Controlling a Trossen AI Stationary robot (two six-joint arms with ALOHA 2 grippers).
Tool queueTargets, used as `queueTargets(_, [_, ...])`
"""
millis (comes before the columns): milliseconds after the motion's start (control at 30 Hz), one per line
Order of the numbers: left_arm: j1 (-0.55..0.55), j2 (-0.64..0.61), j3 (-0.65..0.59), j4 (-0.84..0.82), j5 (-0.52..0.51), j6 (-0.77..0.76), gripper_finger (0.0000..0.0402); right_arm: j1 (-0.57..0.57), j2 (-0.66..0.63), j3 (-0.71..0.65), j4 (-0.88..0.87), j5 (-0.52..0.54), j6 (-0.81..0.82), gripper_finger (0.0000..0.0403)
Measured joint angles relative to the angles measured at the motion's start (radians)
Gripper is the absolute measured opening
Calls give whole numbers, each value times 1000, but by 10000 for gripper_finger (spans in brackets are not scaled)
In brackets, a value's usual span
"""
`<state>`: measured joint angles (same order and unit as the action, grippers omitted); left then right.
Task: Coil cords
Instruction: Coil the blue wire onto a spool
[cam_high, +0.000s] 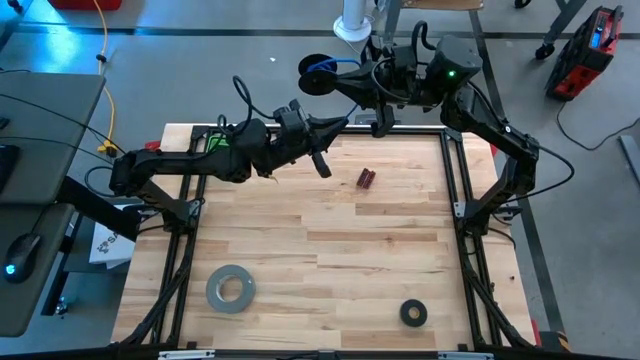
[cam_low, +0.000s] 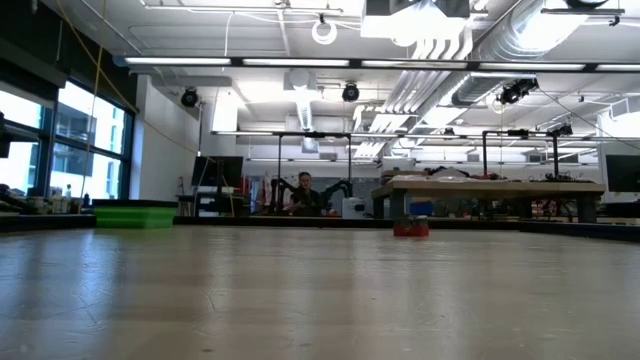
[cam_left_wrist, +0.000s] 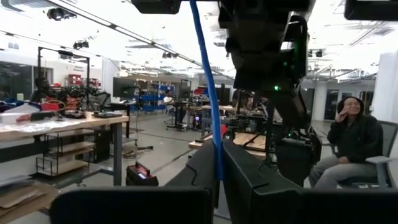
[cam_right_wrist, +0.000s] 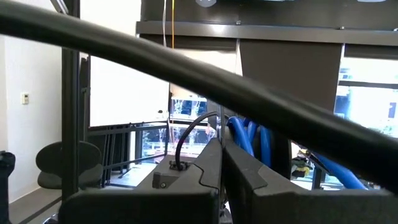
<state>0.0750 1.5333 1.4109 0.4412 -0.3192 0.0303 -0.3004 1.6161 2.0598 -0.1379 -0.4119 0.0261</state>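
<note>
Overhead, the wooden worktop (cam_high: 320, 250) fills most of the high view, and both dark arms reach toward its far edge. Above that far edge the right end effector (cam_high: 345, 80) extends past the rim of the worktop, where the blue cable (cam_high: 335, 72) is wound in loops on a black spool at its fingertips; in the right wrist view those blue loops (cam_right_wrist: 255, 140) lie just beyond its fingers, which are pressed together, though I cannot tell whether any strand sits between them. Nearby, the left end effector (cam_high: 335, 124) is raised over the far part of the worktop and clenched on the cable, a single blue strand (cam_left_wrist: 208, 93) rising straight up from between its closed fingers (cam_left_wrist: 249, 180). A grey tape roll (cam_high: 230, 288) lies near the front left, a small black tape ring (cam_high: 413, 313) near the front right, and a small red object (cam_high: 366, 179) rests just in front of the arms
</note>
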Motion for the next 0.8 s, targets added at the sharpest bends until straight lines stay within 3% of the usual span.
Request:
queueTargets(167, [0, 0, 0, -31, 7, -3, 5, 0, 0, 0, 0, 0, 0, 0])
queueTargets(400, [3, -32, 0, -216, 7, -80, 2, 0, -15, 0, 0, -9, 1, 0])
queueTargets(800, [-5, -198, 2, -599, -8, -108, 1, -1, -66, 0, -67, -10, -43, 0])
